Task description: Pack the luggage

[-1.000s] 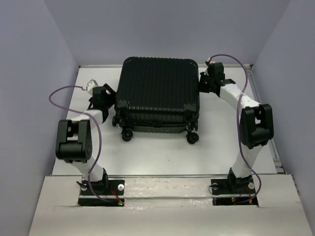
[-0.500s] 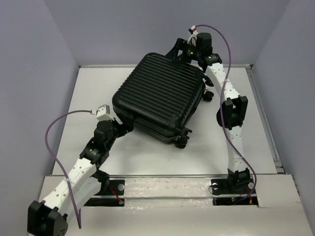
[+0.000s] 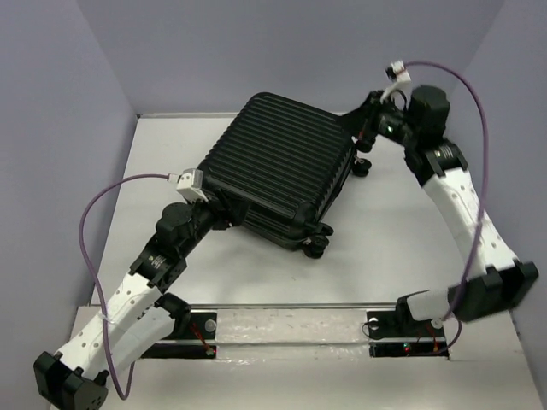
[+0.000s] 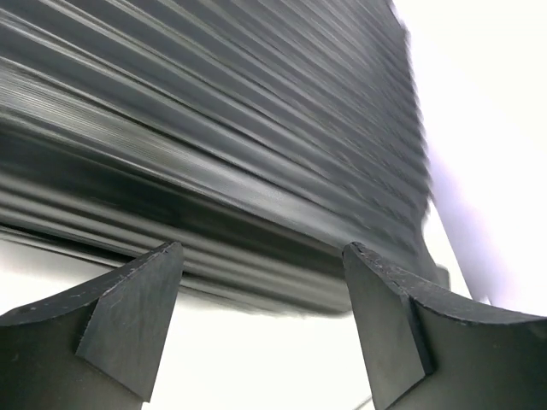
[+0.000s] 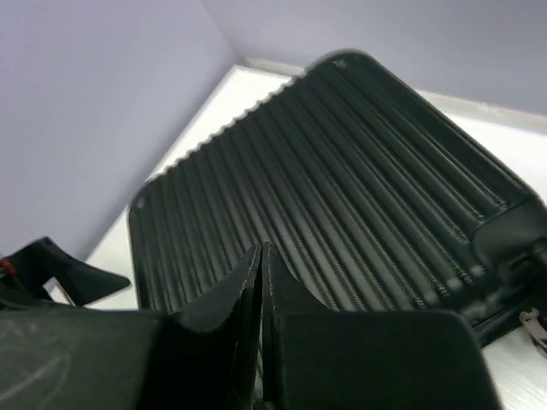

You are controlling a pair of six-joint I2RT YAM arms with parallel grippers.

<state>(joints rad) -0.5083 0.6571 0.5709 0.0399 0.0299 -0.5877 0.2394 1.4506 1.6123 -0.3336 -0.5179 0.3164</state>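
The luggage (image 3: 282, 166) is a large black ribbed hard-shell suitcase. It lies closed on the white table, turned at an angle, with wheels (image 3: 317, 247) at its near-right side. My left gripper (image 3: 220, 215) is open at the suitcase's near-left corner. In the left wrist view the ribbed shell (image 4: 239, 128) fills the space just beyond the open gripper (image 4: 261, 286), with nothing between the jaws. My right gripper (image 3: 366, 130) is shut and empty, close to the suitcase's far-right corner. In the right wrist view the shut gripper (image 5: 261, 254) points over the ribbed shell (image 5: 342, 188).
White table (image 3: 385, 248) with a raised rail along its right edge (image 3: 453, 196). Purple walls stand close on the left, back and right. Purple cables loop off both wrists. A second suitcase wheel (image 3: 363, 166) sticks out at the right side.
The suitcase has turned from square-on to angled. The left gripper has come back and to the right, to its near-left corner. The right arm has swung out to the right, its gripper now beside the far-right corner.
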